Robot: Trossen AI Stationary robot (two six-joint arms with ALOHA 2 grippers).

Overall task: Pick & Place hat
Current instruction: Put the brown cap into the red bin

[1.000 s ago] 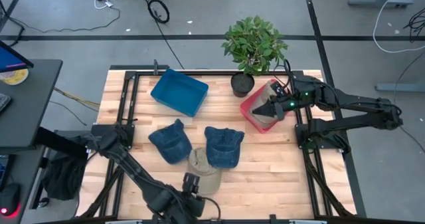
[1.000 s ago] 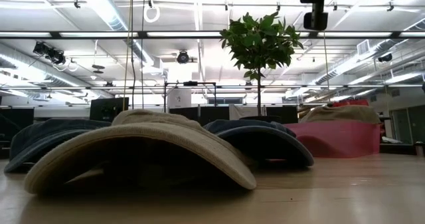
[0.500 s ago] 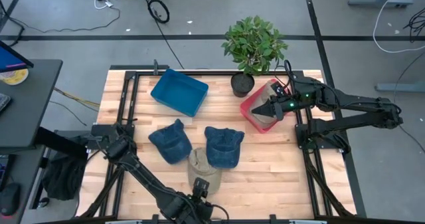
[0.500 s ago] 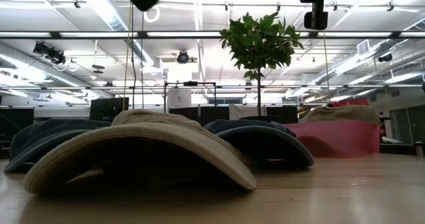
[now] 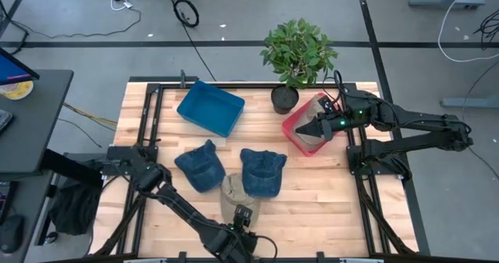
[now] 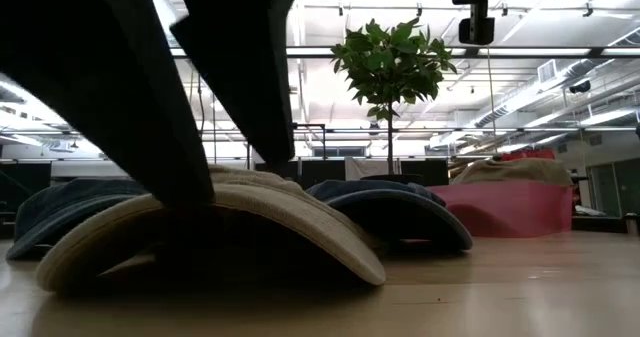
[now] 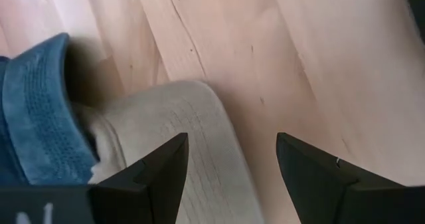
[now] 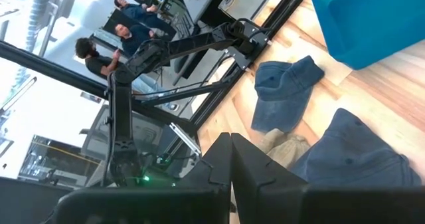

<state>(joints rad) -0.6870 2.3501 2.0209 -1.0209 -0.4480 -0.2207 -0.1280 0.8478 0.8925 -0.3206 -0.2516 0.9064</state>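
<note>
A tan hat lies brim-down on the table near its near edge, its crown against two blue hats. My left gripper hangs over its near end, open. In the left wrist view the left gripper has the tan brim between its fingers. In the low view the left gripper reaches down to the hat's top. My right gripper is shut and hovers over another tan hat in the red bin. My left gripper comes at the tan hat from above, its fingers pointing down on either side of the brim's near end. One finger shows level with the hat's top. I cannot tell whether it touches the hat.
A blue bin sits at the far left and a potted plant at the far edge beside the red bin. Bare wood shows to the right of the hats. People stand in the room beyond the table.
My left gripper has moved from the table's near edge a little to the right and come down onto the tan hat, entering the low view from above. The hats and my right arm have kept still.
</note>
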